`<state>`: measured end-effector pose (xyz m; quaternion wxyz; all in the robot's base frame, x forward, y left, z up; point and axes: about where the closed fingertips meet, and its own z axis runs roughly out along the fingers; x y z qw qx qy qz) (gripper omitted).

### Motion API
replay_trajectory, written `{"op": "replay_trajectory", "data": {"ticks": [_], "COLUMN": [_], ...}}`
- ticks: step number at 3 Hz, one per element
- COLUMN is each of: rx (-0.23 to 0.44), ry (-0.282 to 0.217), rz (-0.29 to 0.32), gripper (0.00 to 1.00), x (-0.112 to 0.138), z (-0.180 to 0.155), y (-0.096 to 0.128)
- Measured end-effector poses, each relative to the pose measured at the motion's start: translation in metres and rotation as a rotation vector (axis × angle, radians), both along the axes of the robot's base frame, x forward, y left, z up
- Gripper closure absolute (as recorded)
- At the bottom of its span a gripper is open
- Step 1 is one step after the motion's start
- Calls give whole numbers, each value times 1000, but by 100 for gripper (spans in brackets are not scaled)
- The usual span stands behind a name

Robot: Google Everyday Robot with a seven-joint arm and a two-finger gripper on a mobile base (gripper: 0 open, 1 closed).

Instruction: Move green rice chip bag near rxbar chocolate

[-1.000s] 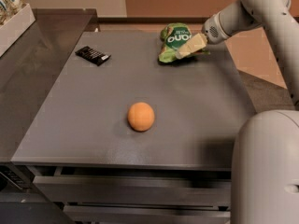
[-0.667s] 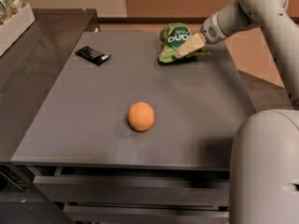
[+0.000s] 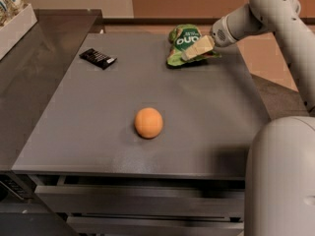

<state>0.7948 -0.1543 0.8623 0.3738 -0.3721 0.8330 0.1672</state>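
The green rice chip bag [image 3: 183, 39] is at the far right of the grey table [image 3: 206, 117], crumpled, with its dark round label and white lettering facing me. My gripper [image 3: 198, 49] reaches in from the right and is open at the bag's right side, with a beige finger [image 3: 202, 46] lying across its front. The rxbar chocolate [image 3: 98, 58], a small flat black bar, lies at the far left of the table, well apart from the bag.
An orange ball [image 3: 148, 122] sits near the middle of the table, toward the front. A dark counter [image 3: 34, 68] adjoins the table on the left, with a white box [image 3: 17, 26] on it. My robot's body [image 3: 283, 181] fills the lower right.
The arm's wrist has shifted very slightly up and left. The bag stays in about the same place on the table. The ball and the bar have not moved.
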Motion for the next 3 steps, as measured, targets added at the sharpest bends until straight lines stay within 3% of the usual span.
{"op": "replay_trajectory", "data": {"ticks": [1, 2, 3], "rx": [12, 17, 25], "ry": [13, 47, 71], "rz": [18, 45, 63], "gripper": [0, 16, 40], "x": [1, -2, -5], "z": [-5, -11, -13], "y": [6, 11, 12]}}
